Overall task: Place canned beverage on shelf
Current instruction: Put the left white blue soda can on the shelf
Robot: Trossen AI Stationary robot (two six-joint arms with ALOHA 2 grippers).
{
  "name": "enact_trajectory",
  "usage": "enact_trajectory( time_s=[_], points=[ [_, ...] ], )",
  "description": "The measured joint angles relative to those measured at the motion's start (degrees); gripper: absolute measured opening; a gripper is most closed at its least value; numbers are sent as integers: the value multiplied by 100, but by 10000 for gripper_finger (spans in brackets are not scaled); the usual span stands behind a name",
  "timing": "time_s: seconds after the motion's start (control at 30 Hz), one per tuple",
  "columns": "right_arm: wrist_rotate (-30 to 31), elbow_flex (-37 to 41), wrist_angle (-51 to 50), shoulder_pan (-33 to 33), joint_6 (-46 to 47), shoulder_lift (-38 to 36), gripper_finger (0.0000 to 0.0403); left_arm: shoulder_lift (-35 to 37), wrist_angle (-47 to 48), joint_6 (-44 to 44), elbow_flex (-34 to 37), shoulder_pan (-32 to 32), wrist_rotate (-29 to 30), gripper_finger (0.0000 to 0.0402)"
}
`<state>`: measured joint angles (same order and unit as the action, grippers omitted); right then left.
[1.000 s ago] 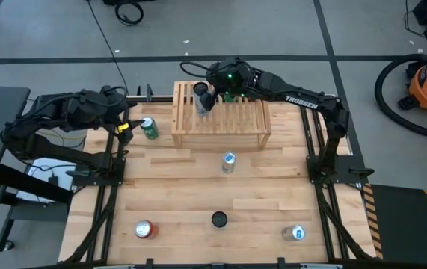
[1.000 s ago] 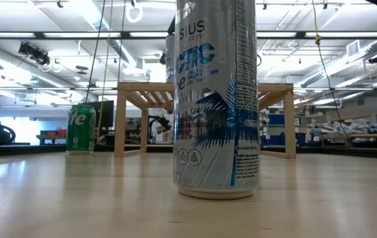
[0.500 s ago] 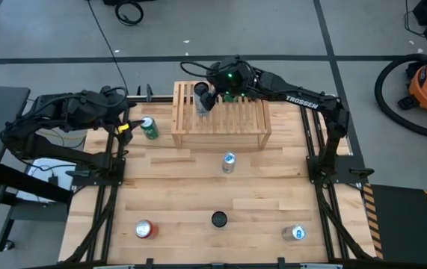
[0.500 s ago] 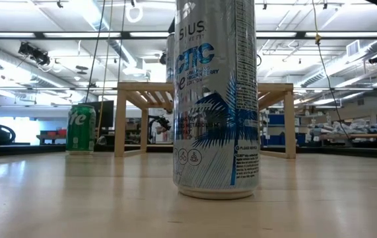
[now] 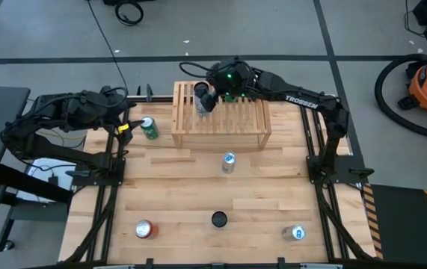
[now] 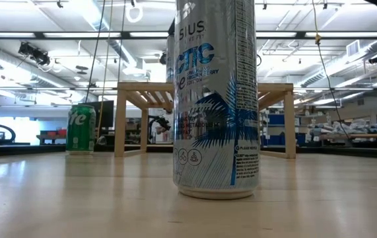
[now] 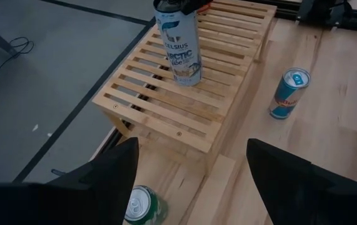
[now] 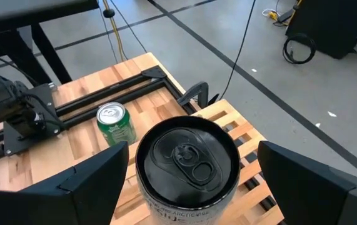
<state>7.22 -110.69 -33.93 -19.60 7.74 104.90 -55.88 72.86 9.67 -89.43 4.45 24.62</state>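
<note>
One Celsius can stands upright on the shelf btw your right gripper fingers, spread wide, not clamping; lift straight up. Left gripper idles half-open by green can.

Right arm stretched across over the shelf, right gripper up high, fingers spread wide, nothing clamped. Left arm folded back at the table's left edge, left gripper fingers parted, empty.
</note>
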Motion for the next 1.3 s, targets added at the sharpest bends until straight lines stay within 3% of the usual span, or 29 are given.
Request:
enact_trajectory(
  time_s=[0.5, 0.83, 1.0, 1.3],
  points=[
    [56, 0, 143, -16, -150, 101, 361, 0, 0, -127, 0, -2, 0, 299],
    [9, 0, 118, -101, -208, 103, 297, 1, 1, -136, -1, 0, 0, 299],
    [-396, -2, 83, -215, -303, 94, 262, 0, 9, -141, -2, -2, 0, 299],
    [-992, -2, 95, -424, -628, 81, 263, 2, 146, -149, -2, -2, 0, 299]
  ],
)
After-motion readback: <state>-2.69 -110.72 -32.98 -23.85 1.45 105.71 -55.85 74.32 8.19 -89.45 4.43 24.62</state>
